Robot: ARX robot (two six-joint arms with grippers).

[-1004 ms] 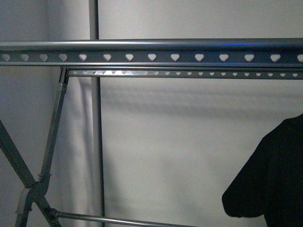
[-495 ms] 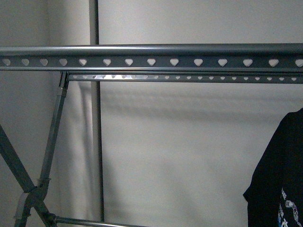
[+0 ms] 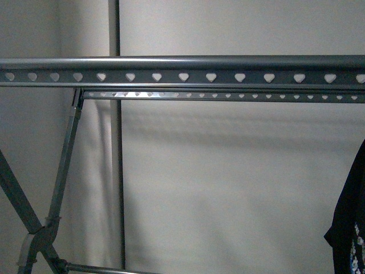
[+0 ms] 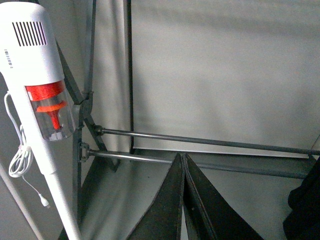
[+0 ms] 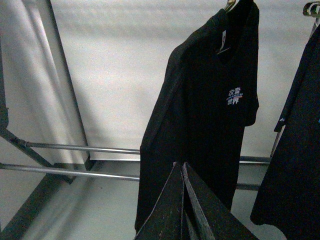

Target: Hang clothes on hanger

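The grey drying rack (image 3: pixel 182 77) fills the front view, its heart-holed rails running across the top. It also shows in the left wrist view (image 4: pixel 200 142) and the right wrist view (image 5: pixel 75 147) as low crossbars. A black T-shirt (image 5: pixel 205 115) with white Chinese characters hangs from above in the right wrist view. Only its edge (image 3: pixel 349 228) shows at the far right of the front view. My right gripper (image 5: pixel 181 164) is shut and empty, its tips in front of the shirt's lower part. My left gripper (image 4: pixel 182 156) is shut and empty, near the rack's low bars.
A white stick vacuum (image 4: pixel 42 85) with a red insert and a dangling cord leans by the rack's left legs. A second dark garment (image 5: pixel 295 135) hangs to the right of the T-shirt. A pale wall lies behind the rack.
In the front view the black shirt has slid to the right, from a wide sleeve shape to a thin strip at the edge. The rails sit slightly lower in the frame.
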